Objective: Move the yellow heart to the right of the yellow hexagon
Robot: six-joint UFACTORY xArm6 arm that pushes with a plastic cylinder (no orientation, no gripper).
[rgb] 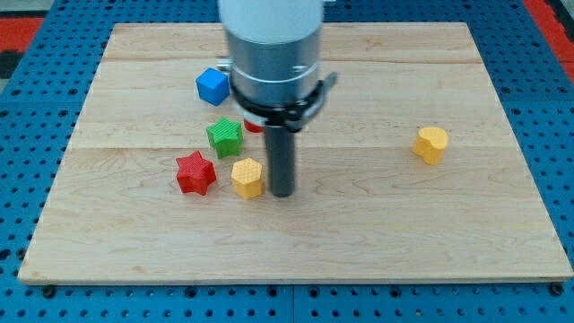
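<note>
The yellow hexagon (247, 177) lies left of the board's middle. The yellow heart (431, 144) lies far off at the view's right, alone. My tip (282, 192) stands on the board just right of the yellow hexagon, very close to it or touching; I cannot tell which. The tip is far to the left of the yellow heart.
A red star (195, 173) lies left of the hexagon. A green star (225, 135) lies above it. A blue cube (213, 86) sits further up. A red block (254, 126) is mostly hidden behind the arm. The wooden board (377, 233) ends at a blue pegboard.
</note>
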